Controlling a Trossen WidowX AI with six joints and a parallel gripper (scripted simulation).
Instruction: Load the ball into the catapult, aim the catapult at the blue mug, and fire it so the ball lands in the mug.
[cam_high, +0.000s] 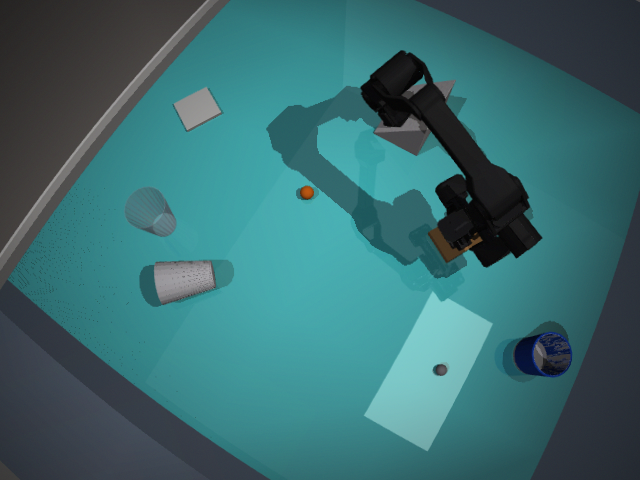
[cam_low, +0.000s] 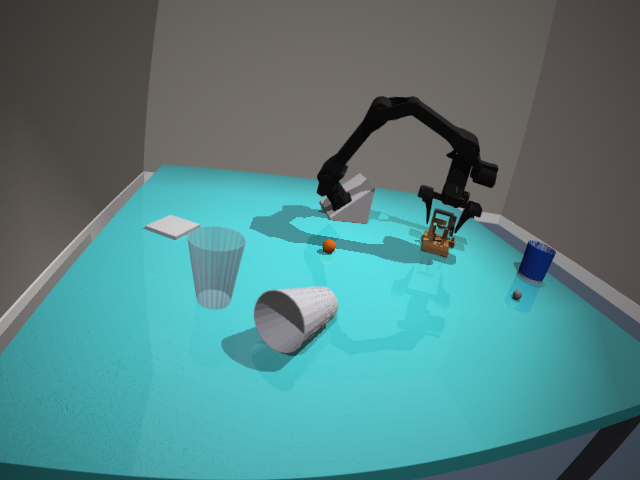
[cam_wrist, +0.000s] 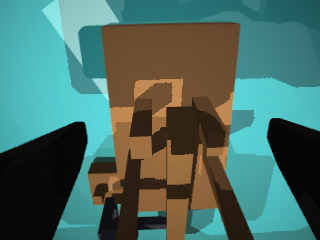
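The brown catapult (cam_high: 445, 251) (cam_low: 435, 249) (cam_wrist: 170, 50) stands on the table at the right of the back half. My gripper (cam_low: 443, 227) (cam_wrist: 177, 129) is open, pointing down, with its fingers apart on either side of the catapult's upright parts. The orange ball (cam_high: 307, 192) (cam_low: 329, 245) lies on the table, left of the catapult in the top and exterior views. A smaller grey ball (cam_high: 440, 369) (cam_low: 516, 295) lies near the blue mug (cam_high: 526, 356) (cam_low: 536, 262). The mug stands upright near the right edge. The arm hides part of the catapult in the top view.
A grey wedge-shaped block (cam_high: 410, 140) (cam_low: 356, 209) stands by the arm's base. A ribbed clear cup (cam_high: 147, 209) (cam_low: 215, 268) stands at the left, near a white cup (cam_high: 180, 281) (cam_low: 317, 307) on its side. A flat white square (cam_high: 197, 109) (cam_low: 172, 226) lies farther back.
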